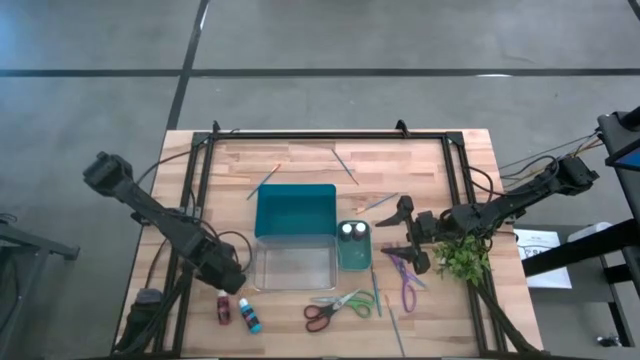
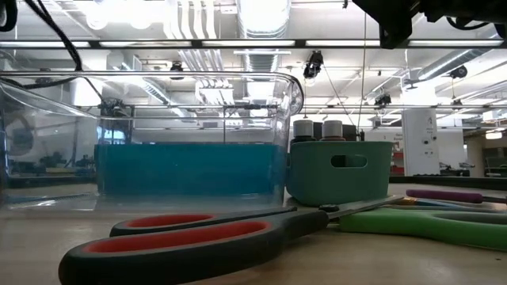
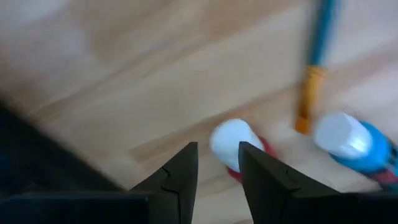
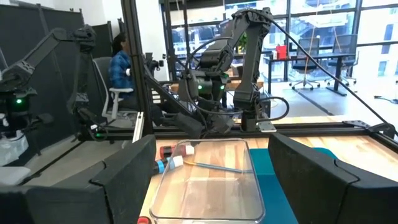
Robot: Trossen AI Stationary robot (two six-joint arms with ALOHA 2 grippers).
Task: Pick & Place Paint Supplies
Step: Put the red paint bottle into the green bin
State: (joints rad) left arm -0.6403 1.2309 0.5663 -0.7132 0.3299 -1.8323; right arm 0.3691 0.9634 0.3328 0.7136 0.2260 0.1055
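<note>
Left claw over red bottle, right claw wide just right of the small tub

High view: left claw [image 1: 232, 283] sits near the front-left bench [image 1: 300, 160] edge, just above two paint bottles lying there: red bottle [image 1: 223, 307] and blue bottle [image 1: 249, 315], side by side. Right claw [image 1: 407, 233] hovers just right of the teal tub [image 1: 353, 247], which holds two more white-capped bottles [image 1: 352, 231]. So four bottles total. Three scissors: red scissors and green scissors [image 1: 337, 306] in front of the clear container [image 1: 294, 267], purple scissors [image 1: 407, 281] just below the right claw. About five thin brushes scattered; one brush [image 1: 263, 181] lies behind the teal bin [image 1: 295, 210]. Plant sprig [image 1: 462, 257] lies under the right arm. Back half of the bench is mostly free; front-right is crowded.

Low view: red scissors and green scissors fill the foreground, the clear container and teal tub stand behind, two caps poking above the rim. Neither claw tip visible.

Left wrist view: the fingers stand partly apart, nothing between them; the red bottle's white cap lies just beyond the tips, the blue bottle and one brush beside it.

Right wrist view: the fingers are spread wide, holding nothing; the clear container lies ahead between them, with the left arm beyond it.
</note>
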